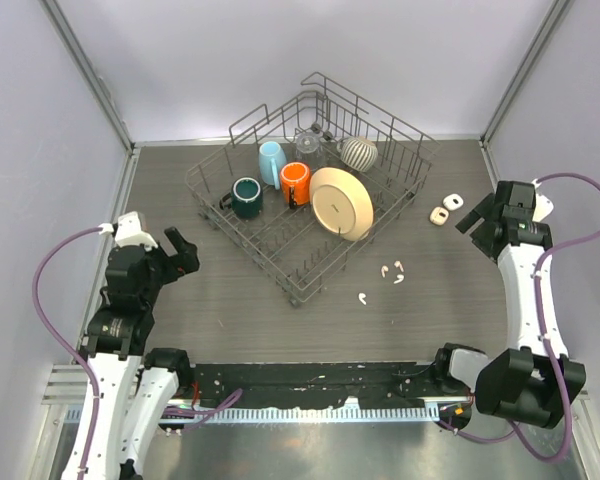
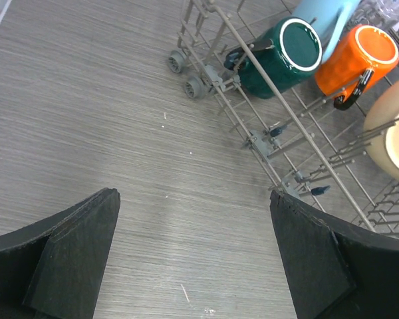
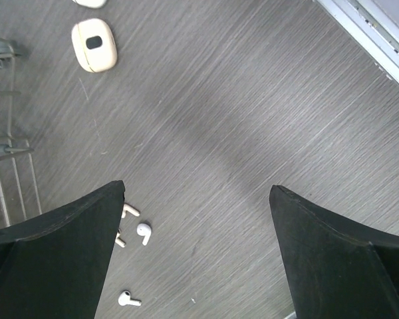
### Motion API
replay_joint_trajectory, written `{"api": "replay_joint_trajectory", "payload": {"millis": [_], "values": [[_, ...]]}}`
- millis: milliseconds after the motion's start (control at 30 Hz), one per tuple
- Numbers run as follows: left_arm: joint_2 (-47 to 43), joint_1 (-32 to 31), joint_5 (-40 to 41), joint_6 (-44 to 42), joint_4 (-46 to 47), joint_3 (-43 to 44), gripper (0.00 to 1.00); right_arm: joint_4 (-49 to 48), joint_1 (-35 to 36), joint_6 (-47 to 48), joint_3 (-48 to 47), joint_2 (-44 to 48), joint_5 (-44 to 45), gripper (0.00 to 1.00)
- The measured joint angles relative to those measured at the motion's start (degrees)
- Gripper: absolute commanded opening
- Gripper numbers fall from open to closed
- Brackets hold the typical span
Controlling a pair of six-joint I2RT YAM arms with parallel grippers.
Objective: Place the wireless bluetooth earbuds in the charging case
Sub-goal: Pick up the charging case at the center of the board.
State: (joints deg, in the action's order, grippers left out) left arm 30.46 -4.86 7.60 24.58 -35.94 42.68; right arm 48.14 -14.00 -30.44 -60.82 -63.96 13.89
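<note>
Several tiny earbuds lie loose on the dark table right of the dish rack: a cluster [image 1: 395,271] and one apart [image 1: 362,297]. In the right wrist view a white earbud [image 3: 143,231] and another [image 3: 128,299] show, with cream stems [image 3: 130,211] half hidden by my left finger. A cream charging case [image 1: 439,216] [image 3: 94,44] lies beside a second white case [image 1: 453,202] [image 3: 90,2]. My right gripper [image 1: 470,216] [image 3: 197,189] hangs open right by the cases, holding nothing. My left gripper [image 1: 183,252] [image 2: 193,194] is open over bare table left of the rack.
A wire dish rack [image 1: 280,275] [image 2: 253,139] fills the table's middle, holding a teal mug [image 1: 247,196] [image 2: 286,56], an orange mug [image 1: 296,182] [image 2: 356,60], a blue cup [image 1: 271,160], a beige plate [image 1: 342,203] and a striped bowl [image 1: 359,152]. Walls enclose the table.
</note>
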Motion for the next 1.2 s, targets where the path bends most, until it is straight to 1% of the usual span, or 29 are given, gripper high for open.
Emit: {"api": "replay_joint_trajectory", "payload": {"millis": [100,267,367,533,767,900,1200], "values": [[-0.2,-0.1,-1.6,-1.0,-0.1,0.0,1.0,0.2,0.0,-0.1,0.5,-1.9,-0.4,0.89],[-0.4,-0.1,-1.7,-1.5,-0.6,0.0,1.0,-0.5,-0.3,-1.4,0.7,-7.7,-2.8,0.83],[-0.4,-0.1,-1.6,-2.4,-0.7,0.0,1.0,-1.3,-0.8,-2.1,0.5,-11.2,-3.8,0.81],[-0.4,-0.2,-1.2,-3.6,-0.7,0.0,1.0,-3.3,-1.5,-2.8,-1.5,-18.2,-5.5,0.81],[-0.5,-0.2,-1.2,-4.3,-0.7,0.0,1.0,-6.3,-1.6,-3.3,-9.7,-27.8,-7.6,0.81],[-0.5,-0.2,-1.2,-4.3,-0.7,0.0,1.0,-7.4,-1.6,-3.3,-14.1,-33.0,-8.4,0.77],[-0.1,-0.3,-1.2,-4.3,-0.8,0.0,1.0,-8.0,-1.2,-3.5,-23.7,-45.7,-10.8,0.75]]}}
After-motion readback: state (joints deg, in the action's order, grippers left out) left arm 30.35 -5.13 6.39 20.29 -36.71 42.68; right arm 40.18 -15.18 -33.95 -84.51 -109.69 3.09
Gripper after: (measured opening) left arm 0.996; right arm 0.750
